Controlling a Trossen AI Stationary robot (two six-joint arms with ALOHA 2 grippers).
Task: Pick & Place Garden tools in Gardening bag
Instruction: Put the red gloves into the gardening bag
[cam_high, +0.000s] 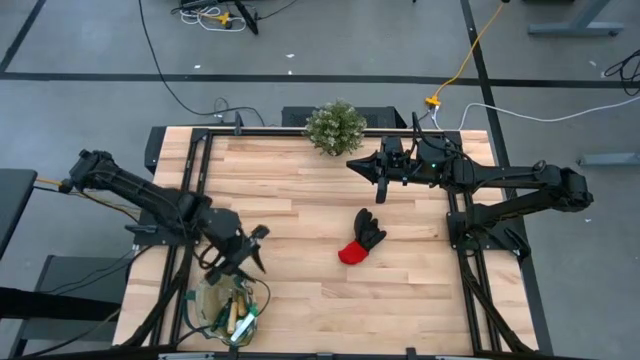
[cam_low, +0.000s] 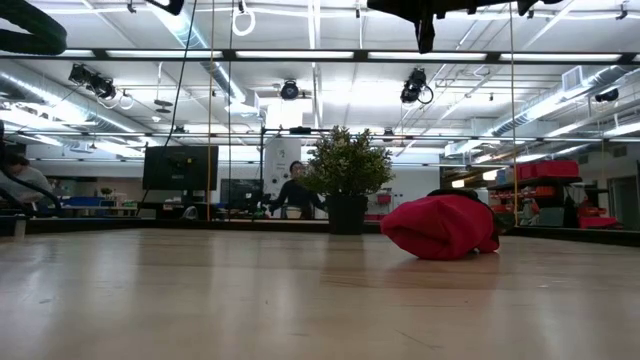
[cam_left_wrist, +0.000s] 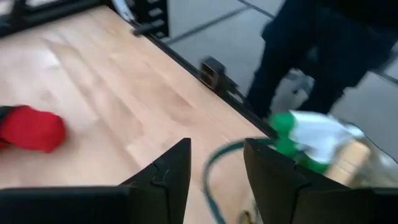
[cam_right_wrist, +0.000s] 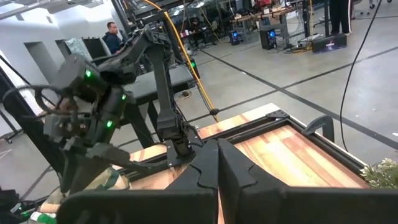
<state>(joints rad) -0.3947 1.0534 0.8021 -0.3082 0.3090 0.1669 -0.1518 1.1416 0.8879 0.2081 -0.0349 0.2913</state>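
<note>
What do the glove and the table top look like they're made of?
The glove: soft fabric, black fingers and a red cuff, matte; it lies slumped and creased. The table: pale wood planks with visible grain and seams, probably sealed, given its faint sheen in the low view.

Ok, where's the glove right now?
In the high view the glove lies flat near the table's middle, a little toward the right arm's side, apart from the plant at the far edge and the bag at the near-left corner.
</note>
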